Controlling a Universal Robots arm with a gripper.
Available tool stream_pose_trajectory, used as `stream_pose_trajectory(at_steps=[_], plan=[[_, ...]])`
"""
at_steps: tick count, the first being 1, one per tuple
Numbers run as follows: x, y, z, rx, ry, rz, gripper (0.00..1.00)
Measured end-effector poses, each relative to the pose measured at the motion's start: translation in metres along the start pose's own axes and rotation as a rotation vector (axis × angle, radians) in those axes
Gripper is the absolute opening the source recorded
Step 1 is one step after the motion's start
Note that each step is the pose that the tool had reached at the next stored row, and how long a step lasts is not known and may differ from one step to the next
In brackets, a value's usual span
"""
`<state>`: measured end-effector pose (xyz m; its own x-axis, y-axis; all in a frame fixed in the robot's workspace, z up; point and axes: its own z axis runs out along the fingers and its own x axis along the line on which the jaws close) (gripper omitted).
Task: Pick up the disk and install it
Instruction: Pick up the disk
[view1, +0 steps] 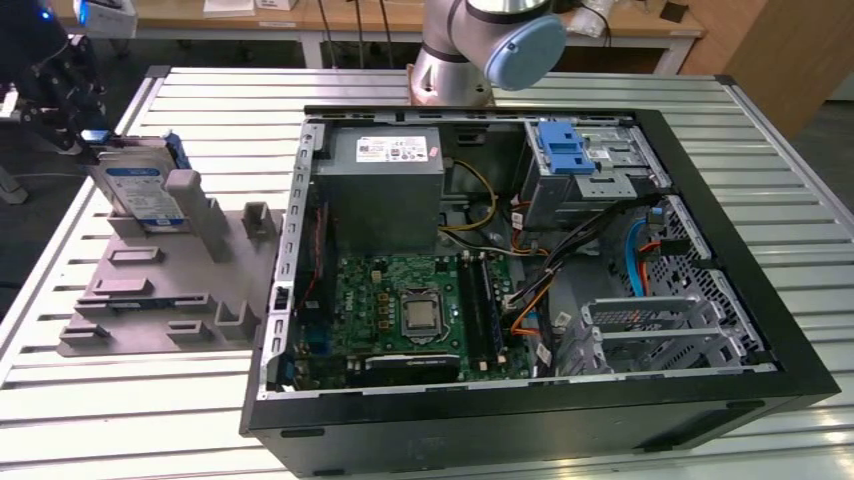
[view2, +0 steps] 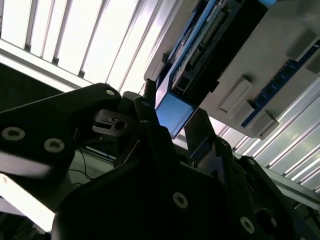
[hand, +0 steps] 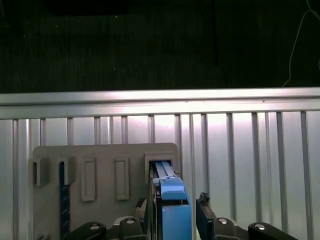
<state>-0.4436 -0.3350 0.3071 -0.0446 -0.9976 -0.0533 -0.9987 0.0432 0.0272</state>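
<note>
First wrist view: spread hand (hand: 172, 201) straddles disk (hand: 175, 220); exterior view: disk upright.

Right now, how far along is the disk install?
Done: nothing of the task itself. The disk stands on edge in the grey fixture on the table, outside the open computer case.
In hand: in the first wrist view the end effector straddles the disk's blue-framed edge, open, with a gap showing on one side.
Left: the lift and the install, neither yet done.

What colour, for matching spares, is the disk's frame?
Blue; the disk shows best in the first wrist view.
</note>
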Motion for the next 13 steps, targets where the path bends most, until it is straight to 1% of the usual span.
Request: stream_pose_trajectory(at_steps=[4, 5, 10, 12, 13], plan=[[-0.0001, 0.0, 0.0021, -0.0002, 0.0004, 0.0, 0.49], [-0.0001, 0.0, 0.0021, -0.0002, 0.0005, 0.0, 0.42], [-0.0001, 0.0, 0.0023, -0.0001, 0.0006, 0.0, 0.42], [-0.0001, 0.0, 0.0026, -0.0021, 0.0006, 0.0, 0.42], [-0.0001, 0.0, 0.0027, -0.0048, 0.0008, 0.0, 0.44]])
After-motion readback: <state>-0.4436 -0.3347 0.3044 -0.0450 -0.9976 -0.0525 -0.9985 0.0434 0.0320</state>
